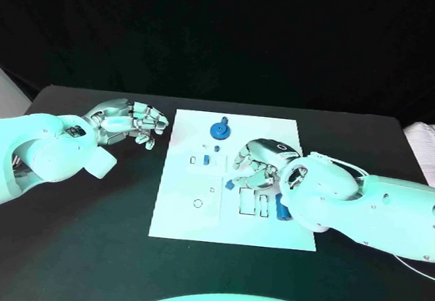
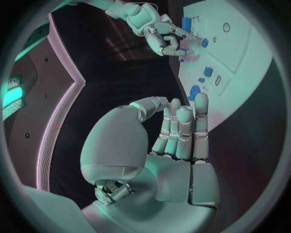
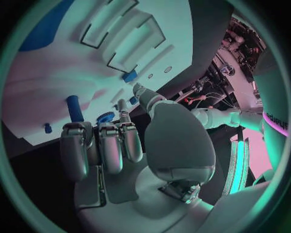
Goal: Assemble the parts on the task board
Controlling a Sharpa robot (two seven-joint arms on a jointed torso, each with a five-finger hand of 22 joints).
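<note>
White task board (image 1: 179, 219) anchors us: our right hand (image 1: 261, 161) hovers over its middle, fingers curled, grasp unclear. Our left hand (image 1: 128, 121) waits just beside the board, fingers loosely curled on nothing, presumably clear of the work

Your right hand (image 1: 261, 162) and forearm cover the task board (image 1: 179, 219) near its right edge in the head view, so you can't tell what its fingers touch. A blue part (image 1: 283, 212) peeks out from under the wrist, mostly hidden. The small parts (image 1: 205, 159) mid-board are tiny but can be made out. In the right wrist view, a large blue part (image 3: 45, 29) is cut off at the circle's rim. Left hand (image 1: 134, 124): fingers curled, holding nothing.
</note>
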